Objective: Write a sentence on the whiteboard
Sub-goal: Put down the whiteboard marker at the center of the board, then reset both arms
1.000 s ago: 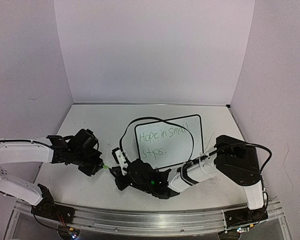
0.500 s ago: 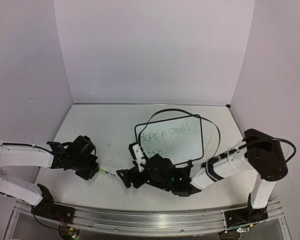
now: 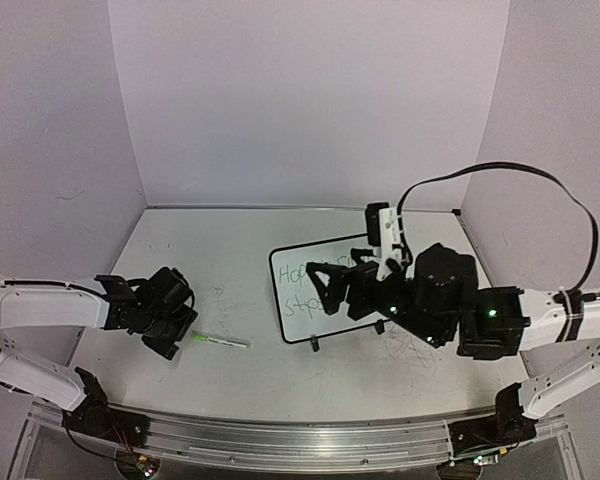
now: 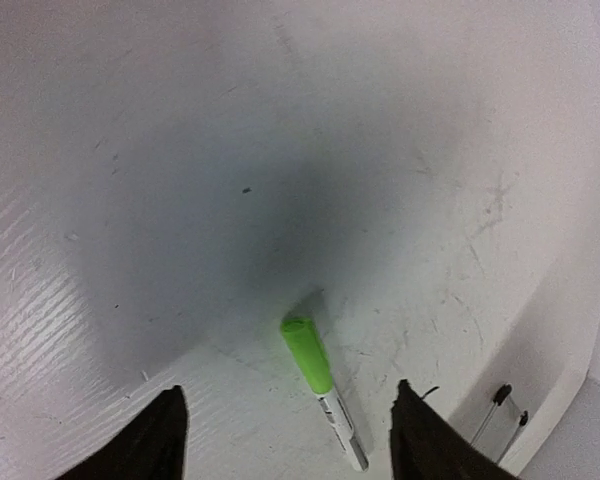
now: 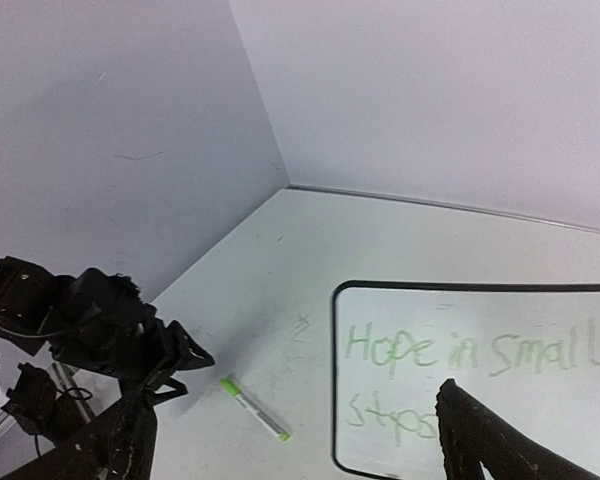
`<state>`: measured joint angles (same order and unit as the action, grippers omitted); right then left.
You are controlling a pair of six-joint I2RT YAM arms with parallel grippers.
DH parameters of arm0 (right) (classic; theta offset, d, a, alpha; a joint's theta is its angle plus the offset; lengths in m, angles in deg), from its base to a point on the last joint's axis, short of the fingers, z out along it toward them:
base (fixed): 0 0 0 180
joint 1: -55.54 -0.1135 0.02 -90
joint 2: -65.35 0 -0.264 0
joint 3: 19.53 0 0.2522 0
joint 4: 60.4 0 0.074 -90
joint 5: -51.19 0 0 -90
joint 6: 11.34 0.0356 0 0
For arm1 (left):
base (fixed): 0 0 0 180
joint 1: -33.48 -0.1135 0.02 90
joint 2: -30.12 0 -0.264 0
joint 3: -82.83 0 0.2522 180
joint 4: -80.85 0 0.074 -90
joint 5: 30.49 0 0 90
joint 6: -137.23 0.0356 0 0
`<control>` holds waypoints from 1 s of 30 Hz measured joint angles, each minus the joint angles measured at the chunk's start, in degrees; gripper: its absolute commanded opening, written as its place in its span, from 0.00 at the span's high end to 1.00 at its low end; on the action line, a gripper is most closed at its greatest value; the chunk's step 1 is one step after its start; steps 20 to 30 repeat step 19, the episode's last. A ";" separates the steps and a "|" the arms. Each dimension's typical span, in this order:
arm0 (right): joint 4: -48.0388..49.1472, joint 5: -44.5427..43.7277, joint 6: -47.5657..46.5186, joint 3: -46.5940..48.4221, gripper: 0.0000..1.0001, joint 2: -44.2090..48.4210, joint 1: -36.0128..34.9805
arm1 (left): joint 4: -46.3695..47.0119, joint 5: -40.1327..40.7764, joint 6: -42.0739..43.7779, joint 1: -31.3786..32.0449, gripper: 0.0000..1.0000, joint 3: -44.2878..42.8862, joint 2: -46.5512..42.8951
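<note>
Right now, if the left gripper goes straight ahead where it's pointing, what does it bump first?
Most likely the green-capped marker, lying on the table ahead between the left gripper's open fingers; depth is hard to judge.

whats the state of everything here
whiteboard: face up, written on
sentence: green, two lines, second partly hidden
green marker: lying flat, nobody holding it
left gripper: open, empty
right gripper: open, empty
</note>
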<state>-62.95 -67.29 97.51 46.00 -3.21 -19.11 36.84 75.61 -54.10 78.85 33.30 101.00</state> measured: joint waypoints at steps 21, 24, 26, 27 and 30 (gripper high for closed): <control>-17.29 -19.31 -13.28 28.15 0.02 11.23 0.11 | 6.31 13.52 66.22 -0.04 0.01 -40.67 -15.79; -17.29 -19.31 -13.28 28.15 0.02 11.23 0.11 | 6.31 13.52 66.22 -0.04 0.01 -40.67 -15.79; -17.29 -19.31 -13.28 28.15 0.02 11.23 0.11 | 6.31 13.52 66.22 -0.04 0.01 -40.67 -15.79; -17.29 -19.31 -13.28 28.15 0.02 11.23 0.11 | 6.31 13.52 66.22 -0.04 0.01 -40.67 -15.79; -17.29 -19.31 -13.28 28.15 0.02 11.23 0.11 | 6.31 13.52 66.22 -0.04 0.01 -40.67 -15.79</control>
